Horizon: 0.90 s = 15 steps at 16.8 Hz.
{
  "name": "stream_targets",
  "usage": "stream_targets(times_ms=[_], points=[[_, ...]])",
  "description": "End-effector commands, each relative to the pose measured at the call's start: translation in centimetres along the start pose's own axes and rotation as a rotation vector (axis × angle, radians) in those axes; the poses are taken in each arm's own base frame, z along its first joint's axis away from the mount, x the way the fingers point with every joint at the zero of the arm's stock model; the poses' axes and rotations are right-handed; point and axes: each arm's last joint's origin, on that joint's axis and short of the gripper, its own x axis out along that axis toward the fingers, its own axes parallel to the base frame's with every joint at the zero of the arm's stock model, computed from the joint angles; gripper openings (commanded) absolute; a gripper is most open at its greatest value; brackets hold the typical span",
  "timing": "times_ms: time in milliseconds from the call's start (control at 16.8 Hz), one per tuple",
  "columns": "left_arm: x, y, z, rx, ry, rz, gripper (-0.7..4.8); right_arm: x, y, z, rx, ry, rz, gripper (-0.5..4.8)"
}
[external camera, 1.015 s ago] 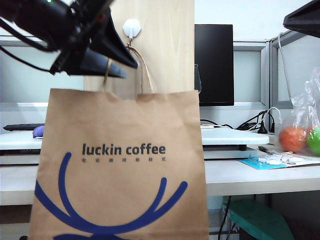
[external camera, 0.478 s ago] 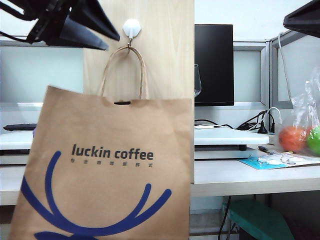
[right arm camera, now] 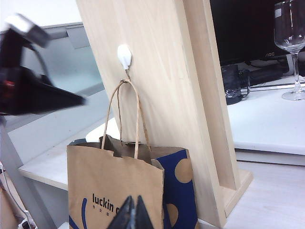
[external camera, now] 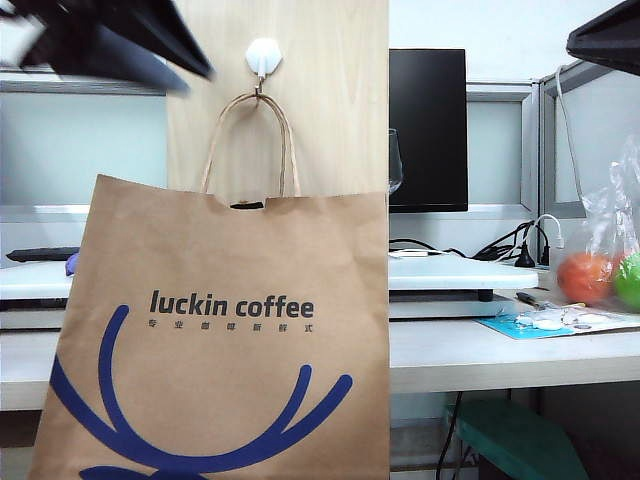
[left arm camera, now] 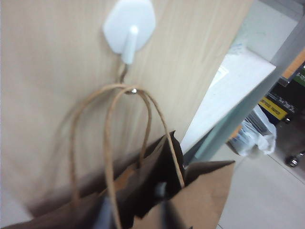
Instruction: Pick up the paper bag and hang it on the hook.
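Up on the board (external camera: pixel 330 100), your bag (external camera: pixel 220 330) hung from the hook (external camera: pixel 263 55) by its handles, carrying itself. Left gripper (external camera: pixel 150 45) sat clear beside the hook, holding nothing, partly open; right gripper (right arm camera: pixel 133 212) was closed, empty, facing the bag.

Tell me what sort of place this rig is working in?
Probably an office or lab bench: a dark monitor on white desks, partition panels behind, cables and a keyboard. The paper bag hangs from the hook on a wooden board.
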Motion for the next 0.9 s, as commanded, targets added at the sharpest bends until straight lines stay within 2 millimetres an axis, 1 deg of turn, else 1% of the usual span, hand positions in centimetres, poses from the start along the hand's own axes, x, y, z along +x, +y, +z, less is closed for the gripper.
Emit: stream_targets(times_ms=[60,239,299,358,478,657,896], points=[[-3.6,-1.0,1.2,0.053,-0.117,0.008,-0.06,0.0,0.0,-0.1,-0.001,-0.01,0.006,0.0],[-8.6,-2.2,1.7,0.081,-0.275,0.018,-0.06,0.0,0.0,-0.1,-0.002,-0.001,0.005,0.0],[-9.8,-2.5,1.6,0.087,-0.304,0.015,-0.06,0.0,0.0,-0.2,-0.003,0.002,0.005,0.0],[-10.6,-2.6,1.4,0.086,-0.308,0.015,-0.06,0.0,0.0,-0.2,-0.004,0.005,0.004,0.0],[-11.6,-2.8,0.5,0.075,-0.265,0.013,-0.05,0.0,0.0,-0.4,-0.007,0.022,0.0,0.0],[-11.7,-2.8,-0.1,0.067,-0.208,0.018,-0.05,0.0,-0.1,-0.4,-0.008,0.023,0.0,0.0],[-11.7,-2.8,-0.2,0.065,-0.198,0.018,-0.05,0.0,-0.1,-0.4,-0.008,0.023,0.0,0.0]])
